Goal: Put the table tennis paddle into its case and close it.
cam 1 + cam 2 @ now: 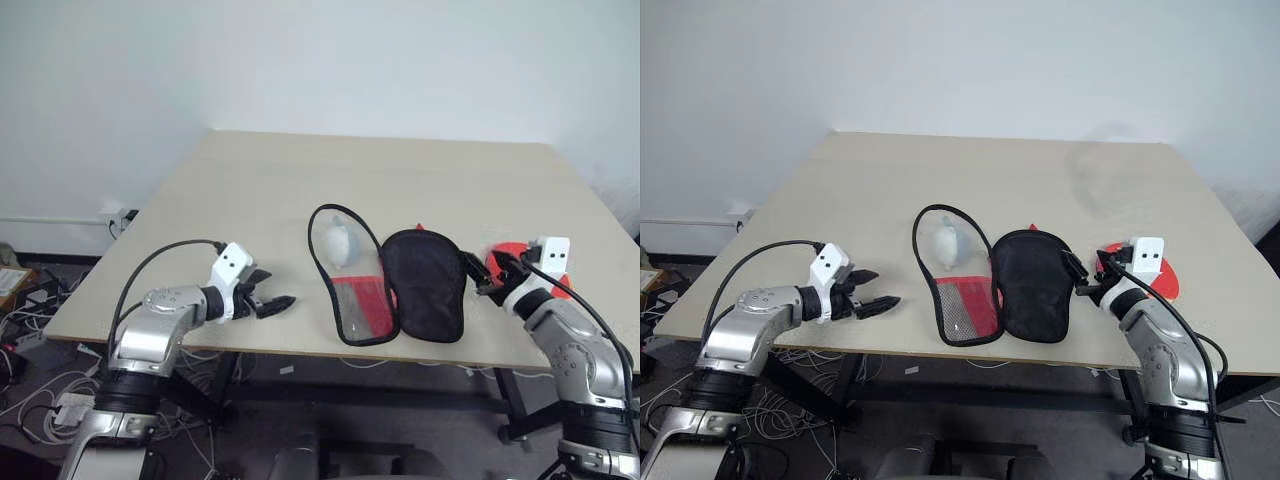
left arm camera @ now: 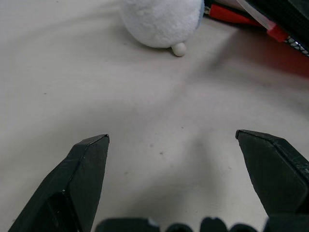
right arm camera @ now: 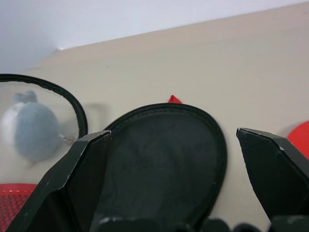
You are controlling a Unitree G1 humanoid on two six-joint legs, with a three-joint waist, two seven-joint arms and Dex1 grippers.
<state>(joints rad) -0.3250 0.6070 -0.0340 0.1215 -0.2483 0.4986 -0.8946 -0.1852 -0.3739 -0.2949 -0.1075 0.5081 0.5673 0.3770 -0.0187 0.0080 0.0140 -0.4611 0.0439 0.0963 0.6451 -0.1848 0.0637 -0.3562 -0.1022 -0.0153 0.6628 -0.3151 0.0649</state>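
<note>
No readable brand, label or writing anywhere on the gear.

Left tool (image 1: 268, 301) stretched forward over the near left part of the beige desk (image 1: 420, 175), angled slightly down and inward, black fingers (image 2: 79, 181) spread wide and holding nothing, bare desk surface between them. Right tool (image 1: 1087, 279) reaching in nearly level from the near right edge, likewise spread wide and empty, aimed at the black panel of the case (image 1: 425, 285).

Case lying open near the front edge of the desk, between the two tools: one half flat with its black lining facing up, the other half beside it to the left, ringed by black edging, with a see-through mesh part and red showing at its near end. Whether the right tool touches the black half cannot be told; tips just beside its right rim.

Small white rounded lump (image 1: 340, 240) resting on the desk behind the see-through part of the left half, toward the far end; seen close ahead of the left tool in the left wrist view.

Table tennis paddle (image 1: 1165, 280) flat on the desk at the right, red face up, just behind the right wrist and largely hidden by it, outside the case. Handle not visible.

White wall (image 1: 320, 60) behind the desk.
</note>
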